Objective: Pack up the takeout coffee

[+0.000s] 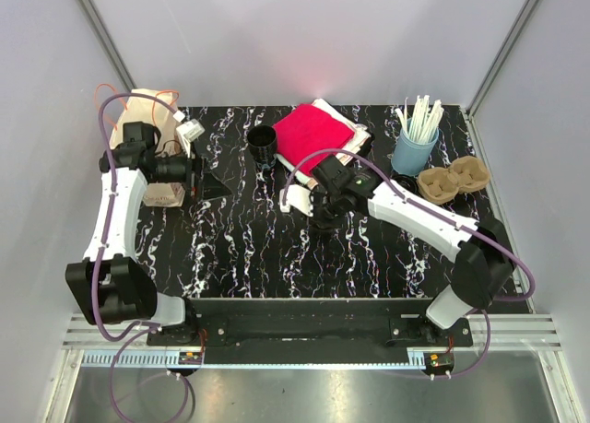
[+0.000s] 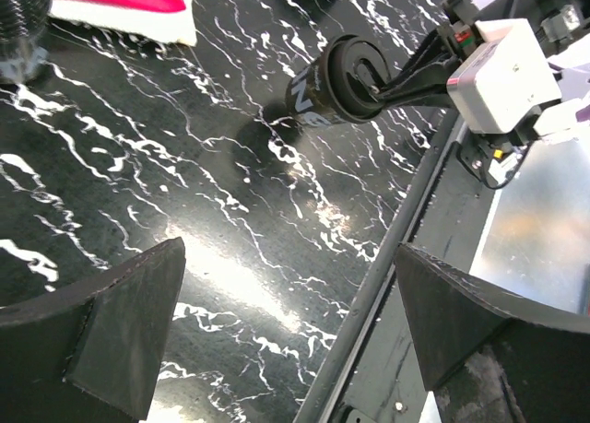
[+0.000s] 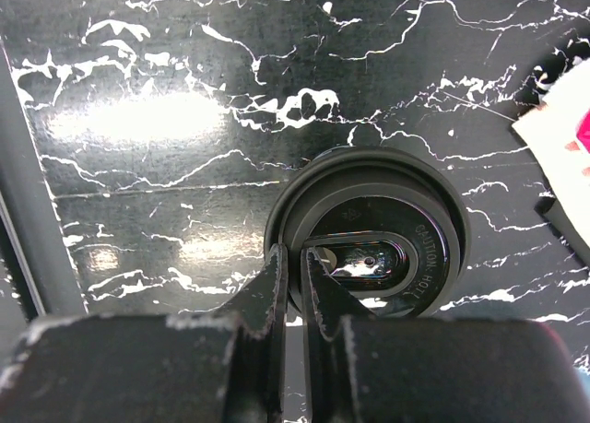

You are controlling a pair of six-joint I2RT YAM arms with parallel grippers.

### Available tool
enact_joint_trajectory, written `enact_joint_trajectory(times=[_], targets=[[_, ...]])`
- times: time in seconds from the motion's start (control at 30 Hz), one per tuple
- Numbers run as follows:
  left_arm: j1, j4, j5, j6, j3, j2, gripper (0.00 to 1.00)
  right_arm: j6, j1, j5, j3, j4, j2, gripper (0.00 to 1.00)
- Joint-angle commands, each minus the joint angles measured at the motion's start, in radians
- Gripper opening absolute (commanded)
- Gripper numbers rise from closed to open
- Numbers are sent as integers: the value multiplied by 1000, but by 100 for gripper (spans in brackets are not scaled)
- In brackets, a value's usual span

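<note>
Top external camera is showing both arms reaching over the black marbled tabletop (image 1: pixel 240 248). The right gripper (image 1: pixel 323 216) is working near the middle of the tabletop. In the right wrist view its fingers (image 3: pixel 272 294) are standing almost together, pinching the rim of the black coffee lid (image 3: pixel 387 211), one finger lying inside the rim and the other outside. The lid is turning its sip-hole face toward that camera, and whether it is touching the surface cannot be told. The left gripper (image 1: pixel 205 176) is hovering near the left edge, just beside the brown paper bag (image 1: pixel 138 105), which is standing in the far left corner. In the left wrist view its fingers (image 2: pixel 120 322) are spreading wide and gripping nothing, while pointing across the tabletop toward the lid. The black cup (image 1: pixel 263 146) is standing upright toward the far edge, just beside the red napkin (image 1: pixel 313 133), which is lying on a stack of white napkins (image 1: pixel 355 128). The blue holder (image 1: pixel 413 151) is standing near the far right corner with white stirrers (image 1: pixel 419 119) upright in it. The cardboard cup carrier (image 1: pixel 452 182) is sitting just beside it along the right edge.
</note>
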Motion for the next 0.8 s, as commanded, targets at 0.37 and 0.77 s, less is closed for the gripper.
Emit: enact_joint_trajectory(times=[0.37, 0.77], targets=[[41, 38, -196, -20, 131, -117, 99, 132, -127, -126, 93, -44, -66, 0], [91, 139, -368, -91, 164, -70, 99, 223, -234, -213, 92, -42, -57, 0]])
